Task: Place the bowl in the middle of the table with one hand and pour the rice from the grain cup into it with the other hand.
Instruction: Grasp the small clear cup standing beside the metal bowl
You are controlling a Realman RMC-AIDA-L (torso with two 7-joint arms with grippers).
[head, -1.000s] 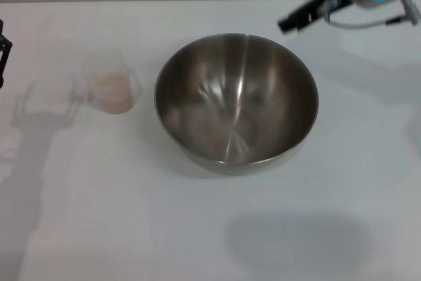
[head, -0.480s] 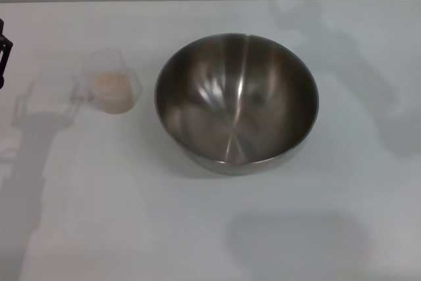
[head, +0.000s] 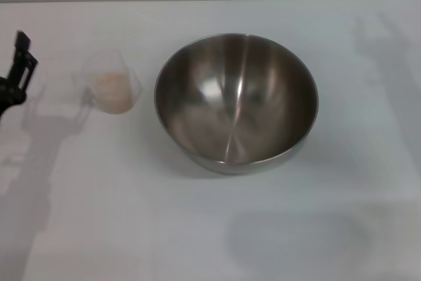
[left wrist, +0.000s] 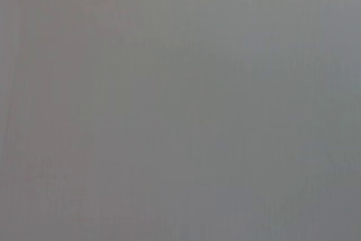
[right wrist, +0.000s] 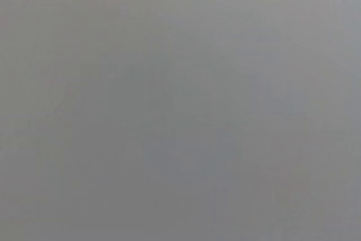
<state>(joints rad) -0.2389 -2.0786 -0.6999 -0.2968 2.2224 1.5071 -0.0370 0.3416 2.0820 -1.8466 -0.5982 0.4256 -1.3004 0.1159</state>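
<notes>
bowl [head: 237, 103] sits mid table [head: 131, 228]. grain cup [head: 113, 83] stands just left of it, apart, rice [head: 112, 85] inside. my left gripper [head: 16, 74] is at the left edge, left of the cup.

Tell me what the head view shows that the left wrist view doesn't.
Only the head view shows the scene: the bowl sits upright mid-table with no rice in it, the grain cup stands to its left, apart from it, with the rice inside, and the left gripper is at the table's left edge, short of the cup. The left wrist view shows only a featureless grey field. They share nothing recognisable, and neither shows the right gripper.
</notes>
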